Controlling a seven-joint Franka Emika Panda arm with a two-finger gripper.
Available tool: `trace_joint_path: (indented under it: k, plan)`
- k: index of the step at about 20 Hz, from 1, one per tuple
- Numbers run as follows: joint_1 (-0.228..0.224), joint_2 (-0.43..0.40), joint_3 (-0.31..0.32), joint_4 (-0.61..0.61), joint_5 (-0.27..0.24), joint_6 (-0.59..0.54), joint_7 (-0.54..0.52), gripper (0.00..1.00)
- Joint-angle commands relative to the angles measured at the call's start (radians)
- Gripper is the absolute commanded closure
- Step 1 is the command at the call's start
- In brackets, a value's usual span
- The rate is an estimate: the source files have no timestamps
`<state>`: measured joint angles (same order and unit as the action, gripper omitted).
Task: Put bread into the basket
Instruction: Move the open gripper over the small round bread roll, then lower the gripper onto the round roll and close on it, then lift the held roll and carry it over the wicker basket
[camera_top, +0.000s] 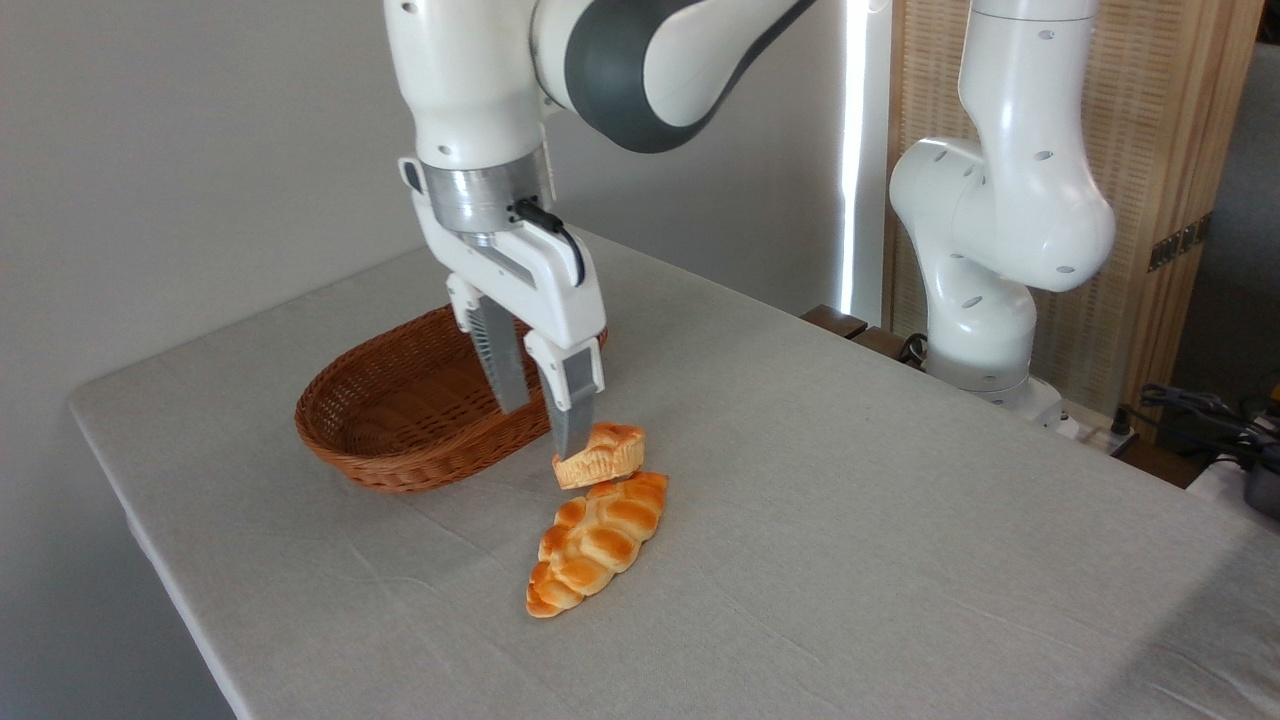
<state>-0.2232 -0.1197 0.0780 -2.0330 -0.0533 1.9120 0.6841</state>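
Observation:
The bread (603, 451), a small golden muffin-shaped bun with a paler ridged side, lies on the table just right of the basket, its lower edge against the top end of a longer braided loaf (598, 542). The oval reddish-brown wicker basket (400, 466) sits left of it with nothing inside that I can see. My gripper (540, 430) points down with its fingers apart and is open. The nearer finger's tip (566, 440) is still above the bread, and the farther finger hangs over the basket's right rim. Nothing sits between the fingers.
A grey cloth covers the table (850, 520). The arm's white base (990, 300) stands at the table's far right edge, with cables and a wooden screen behind it. The table's left edge runs close behind the basket.

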Motion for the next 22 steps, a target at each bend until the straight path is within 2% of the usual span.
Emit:
trace_joint_path:
  k: [1, 4, 7, 12, 14, 15, 17, 18, 19, 22]
  plan:
    - [-0.021, -0.06, 0.005, -0.122, 0.0, 0.013, 0.054, 0.0]
    - [-0.028, -0.058, 0.006, -0.162, 0.0, 0.019, 0.072, 0.0]
    - [-0.044, -0.052, 0.006, -0.196, 0.0, 0.085, 0.072, 0.0]
    - [-0.054, -0.031, 0.005, -0.196, 0.0, 0.094, 0.072, 0.0]
    - [-0.073, -0.02, 0.006, -0.196, 0.0, 0.094, 0.072, 0.01]
    - [-0.071, -0.02, 0.006, -0.194, 0.0, 0.099, 0.072, 0.1]
    - [-0.071, -0.02, 0.011, -0.193, -0.002, 0.105, 0.078, 0.43]
    - [-0.071, -0.02, 0.014, -0.193, -0.002, 0.107, 0.081, 0.54]
    - [-0.071, -0.021, 0.014, -0.191, -0.002, 0.108, 0.081, 0.57]
    - [-0.071, -0.021, 0.016, -0.188, -0.002, 0.108, 0.081, 0.58]
